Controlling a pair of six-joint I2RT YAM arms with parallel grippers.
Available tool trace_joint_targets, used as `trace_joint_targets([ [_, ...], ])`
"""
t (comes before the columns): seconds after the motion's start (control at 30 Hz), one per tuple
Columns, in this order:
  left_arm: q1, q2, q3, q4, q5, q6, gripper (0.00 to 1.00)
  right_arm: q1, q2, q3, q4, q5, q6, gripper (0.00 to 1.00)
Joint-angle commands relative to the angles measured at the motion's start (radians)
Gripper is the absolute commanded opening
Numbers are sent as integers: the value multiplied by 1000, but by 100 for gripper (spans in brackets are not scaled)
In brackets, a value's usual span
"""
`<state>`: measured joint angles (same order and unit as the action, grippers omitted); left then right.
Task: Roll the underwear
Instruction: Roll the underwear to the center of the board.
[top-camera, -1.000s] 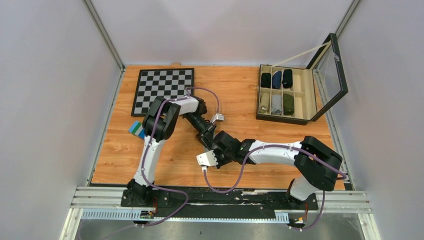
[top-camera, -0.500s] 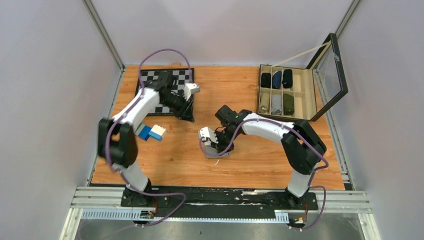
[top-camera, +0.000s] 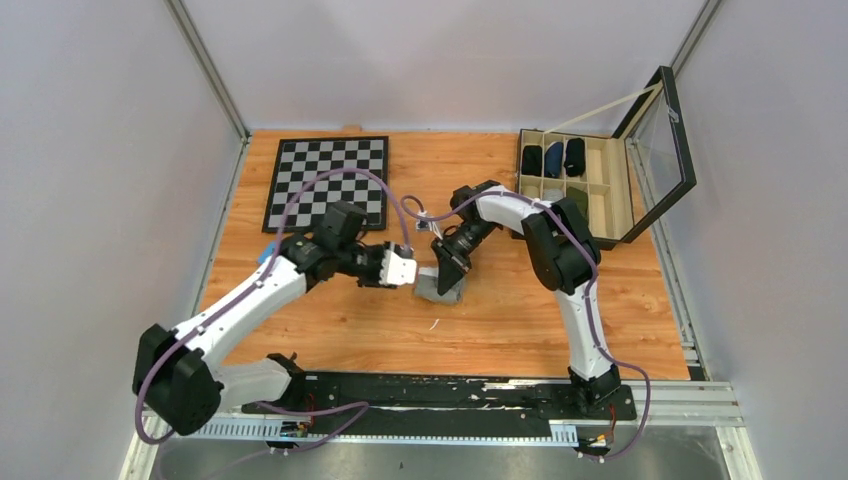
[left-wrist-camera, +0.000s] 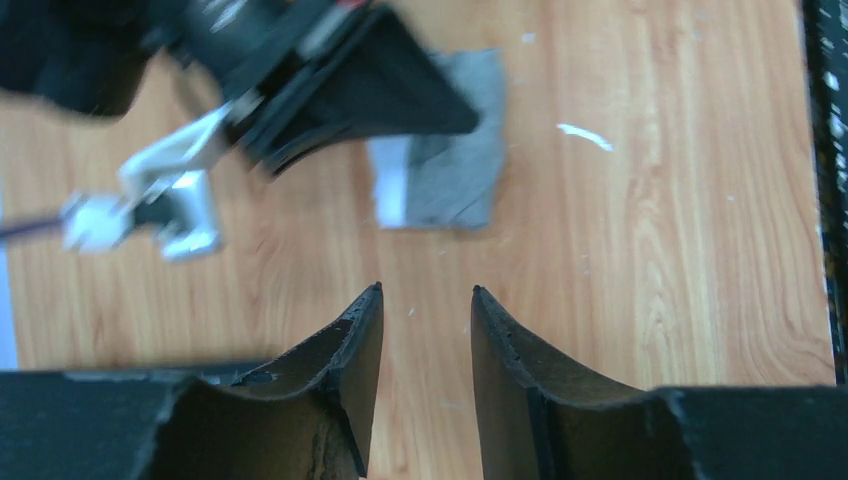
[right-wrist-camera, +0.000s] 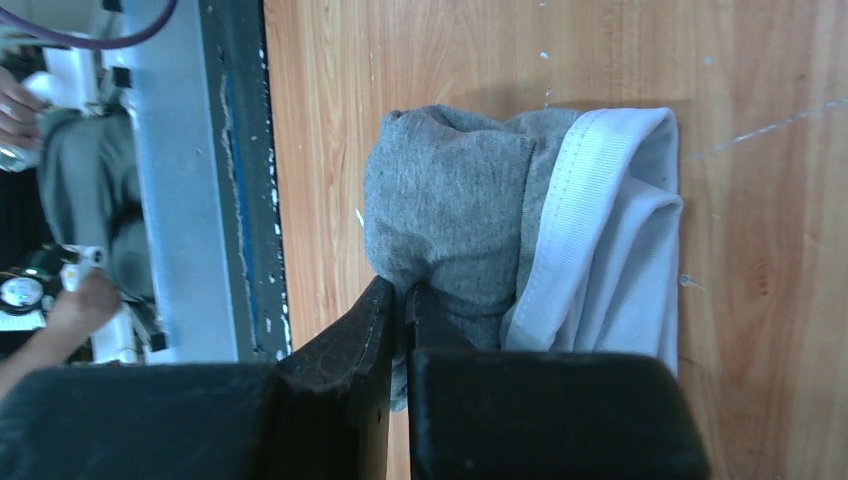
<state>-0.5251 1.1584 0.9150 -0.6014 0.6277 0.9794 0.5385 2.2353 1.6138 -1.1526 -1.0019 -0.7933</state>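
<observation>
The orange wood-grain counter carries a flat black-and-white chessboard at its far left. At far right stands a black-framed box of pale wooden compartments, its glass lid tilted up. Near the middle lies the underwear, soft grey knit bunched into a lumpy fold, its ribbed white waistband curving along one side. The right tool pinches its dark fingers together on the grey cloth's edge. The left tool, curved black fingers apart and holding nothing, hovers just beside the underwear.

Chessboard at far left; open compartment box (rolled garments inside) far right
</observation>
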Motion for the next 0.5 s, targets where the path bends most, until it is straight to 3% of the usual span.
trace_joint_targets([
  [0.0, -142, 122, 12, 4, -101, 201, 45, -21, 61, 70, -58, -45, -16, 0],
  [0.17, -235, 236, -40, 276, -172, 132, 48, -26, 66, 77, -57, -51, -9, 0],
  [0.47, -290, 399, -62, 394, -224, 103, 51, -27, 65, 66, -43, -70, 2, 0],
])
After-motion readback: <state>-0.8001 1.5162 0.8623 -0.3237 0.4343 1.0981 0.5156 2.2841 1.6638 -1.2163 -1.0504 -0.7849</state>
